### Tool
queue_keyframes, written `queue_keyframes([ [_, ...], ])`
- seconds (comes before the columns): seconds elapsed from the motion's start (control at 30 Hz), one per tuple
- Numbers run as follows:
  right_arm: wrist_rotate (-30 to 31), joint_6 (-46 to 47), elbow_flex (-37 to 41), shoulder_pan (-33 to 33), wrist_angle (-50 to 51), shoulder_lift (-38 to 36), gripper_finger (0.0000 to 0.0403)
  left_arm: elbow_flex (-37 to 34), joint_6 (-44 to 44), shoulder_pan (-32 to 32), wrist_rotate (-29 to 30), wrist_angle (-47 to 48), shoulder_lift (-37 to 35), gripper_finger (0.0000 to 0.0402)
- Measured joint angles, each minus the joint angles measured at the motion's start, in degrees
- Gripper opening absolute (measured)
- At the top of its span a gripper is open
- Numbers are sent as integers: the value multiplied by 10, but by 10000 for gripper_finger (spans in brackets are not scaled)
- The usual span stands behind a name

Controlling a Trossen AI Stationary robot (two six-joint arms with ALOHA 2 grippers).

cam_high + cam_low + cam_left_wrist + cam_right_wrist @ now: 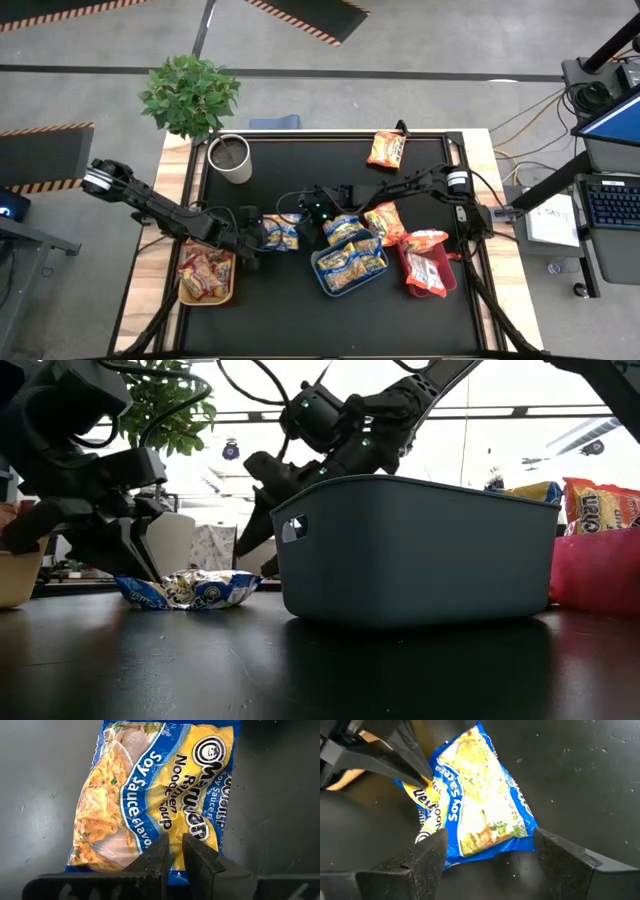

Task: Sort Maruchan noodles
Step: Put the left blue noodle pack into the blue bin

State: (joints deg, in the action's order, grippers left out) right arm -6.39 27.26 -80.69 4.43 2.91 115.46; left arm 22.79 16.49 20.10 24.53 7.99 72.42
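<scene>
A blue-and-yellow crinkly plastic Maruchan soy-sauce packet lies flat on the black table mat, just left of the table's centre. The left gripper is pinched nearly closed on the packet's edge, its two dark fingers gripping a fold of the yellow wrapper. The right gripper sits at the packet's three o'clock side with its jaws spread wide, straddling the opposite end without clamping it.

At about four o'clock from the packet stands the blue rectangular plastic tray, already holding several blue-and-yellow packets. Further toward three o'clock is the red rectangular tray with red packets, and an orange packet lies on the mat between the two trays. The yellow tray at seven o'clock holds more packets. Another orange packet lies alone near the table's one o'clock edge, and a white pot stands at eleven o'clock, holding a green plant.

This looks like a handover or a shared pick. The main risk is that both grippers hold the packet at once and pull apart, tearing or crumpling the thin wrapper. The left grip is only on a thin fold, so the packet could slip free when lifted. The two grippers also work very close together, so their fingers could collide.
</scene>
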Motion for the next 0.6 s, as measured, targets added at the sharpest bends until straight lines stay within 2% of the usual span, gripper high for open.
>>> queue_keyframes([
  [0.3, 4, -1, 14, 0, -14, 0, 279, -1, 14, 0, 6, -6, 3, 40],
  [0.6, 5, -6, 16, 0, -17, 0, 283, 0, 10, 0, 14, -65, 52, 40],
])
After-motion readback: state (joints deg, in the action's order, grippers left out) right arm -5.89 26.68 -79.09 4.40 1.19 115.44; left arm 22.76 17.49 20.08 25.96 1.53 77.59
